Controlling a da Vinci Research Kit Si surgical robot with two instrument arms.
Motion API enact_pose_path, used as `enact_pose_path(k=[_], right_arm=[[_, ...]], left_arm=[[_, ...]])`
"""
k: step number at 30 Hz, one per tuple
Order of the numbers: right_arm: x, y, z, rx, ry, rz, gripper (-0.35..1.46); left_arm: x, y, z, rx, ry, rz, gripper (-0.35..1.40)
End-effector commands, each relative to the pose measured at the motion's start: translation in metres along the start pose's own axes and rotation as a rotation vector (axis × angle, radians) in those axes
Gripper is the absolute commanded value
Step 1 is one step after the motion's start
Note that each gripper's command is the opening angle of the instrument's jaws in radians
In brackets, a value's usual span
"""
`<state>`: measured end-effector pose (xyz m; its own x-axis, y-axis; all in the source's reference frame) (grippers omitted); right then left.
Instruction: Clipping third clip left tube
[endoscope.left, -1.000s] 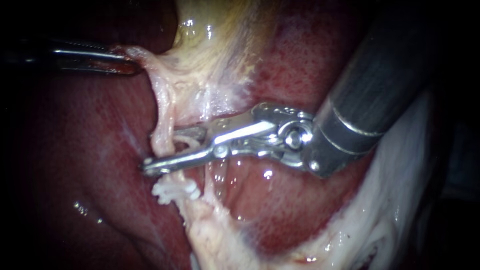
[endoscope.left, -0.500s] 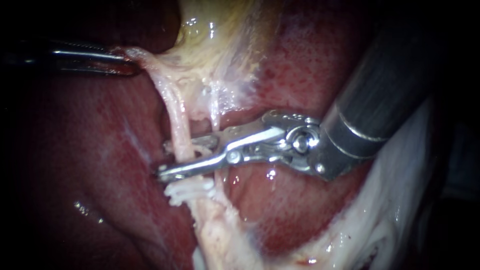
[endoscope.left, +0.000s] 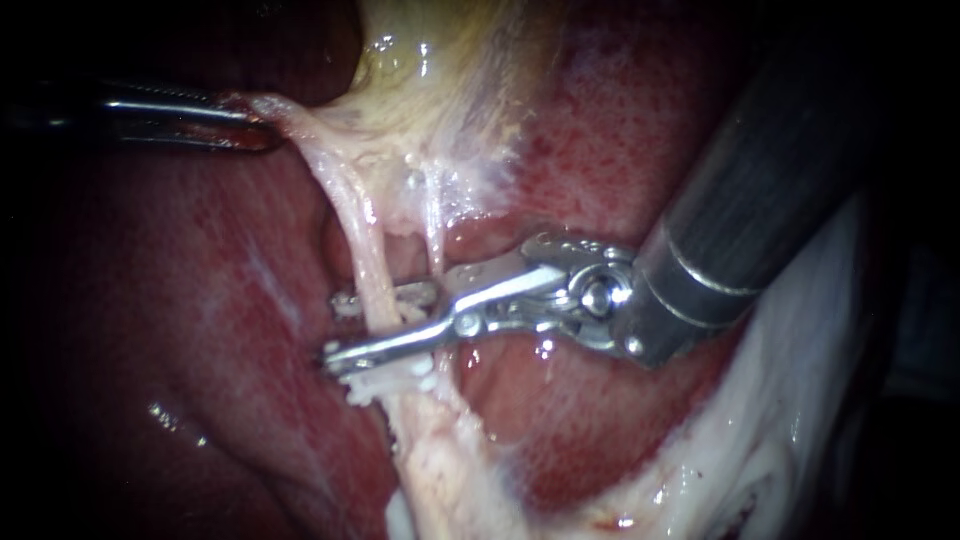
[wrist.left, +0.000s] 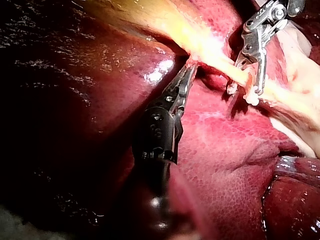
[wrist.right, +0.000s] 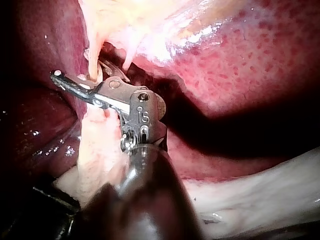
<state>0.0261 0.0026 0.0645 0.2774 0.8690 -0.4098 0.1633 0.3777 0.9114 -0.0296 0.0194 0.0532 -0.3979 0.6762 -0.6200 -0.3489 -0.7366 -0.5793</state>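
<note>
Your left instrument (endoscope.left: 255, 122) grips a tissue strand (endoscope.left: 300, 135) taut, while your right instrument (endoscope.left: 337, 328) straddles the left tube (endoscope.left: 362, 260) with wide-open jaws, just above a clip (endoscope.left: 385, 384).

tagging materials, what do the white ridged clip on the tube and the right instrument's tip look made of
The small white ridged clip looks like matte plastic: opaque, toothed, no glint. The right instrument has a silvery tip that looks like polished metal, judging by sharp bright highlights.
</note>
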Motion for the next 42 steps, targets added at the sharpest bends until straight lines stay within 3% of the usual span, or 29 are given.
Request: enact_pose_path(k=[1, 9, 18, 24, 29, 32, 40, 42], right_arm=[[0.0001, 0.0000, 0.0002, 0.000, 0.002, 0.000, 0.50], [0.0014, -0.0006, 0.0011, 0.022, 0.013, -0.003, 0.50], [0.0045, -0.0033, 0.0005, 0.033, 0.043, -0.001, 0.49], [0.0052, -0.0048, 0.0008, 0.041, 0.048, -0.009, 0.48], [0.0053, -0.0053, 0.0005, 0.044, 0.047, -0.014, 0.43], [0.0052, -0.0054, 0.0000, 0.046, 0.047, -0.013, 0.30], [0.0052, -0.0055, -0.0007, 0.049, 0.046, -0.012, -0.32], [0.0053, -0.0054, -0.0007, 0.045, 0.048, -0.012, -0.35]], left_arm=[[0.0000, 0.0000, 0.0000, 0.000, 0.000, 0.000, -0.35], [0.0000, 0.0000, 0.0001, 0.001, 0.000, 0.000, -0.35], [0.0000, 0.0000, 0.0001, 0.001, 0.000, 0.000, -0.35], [0.0000, 0.0000, 0.0001, 0.001, 0.000, 0.000, -0.35], [0.0000, 0.0000, 0.0001, 0.001, 0.000, 0.000, -0.35], [0.0000, 0.0000, 0.0001, 0.001, 0.000, 0.000, -0.35], [0.0000, 0.0000, 0.0001, 0.001, 0.000, 0.000, -0.35], [0.0000, 0.0000, 0.0001, 0.001, 0.000, 0.000, -0.35]])
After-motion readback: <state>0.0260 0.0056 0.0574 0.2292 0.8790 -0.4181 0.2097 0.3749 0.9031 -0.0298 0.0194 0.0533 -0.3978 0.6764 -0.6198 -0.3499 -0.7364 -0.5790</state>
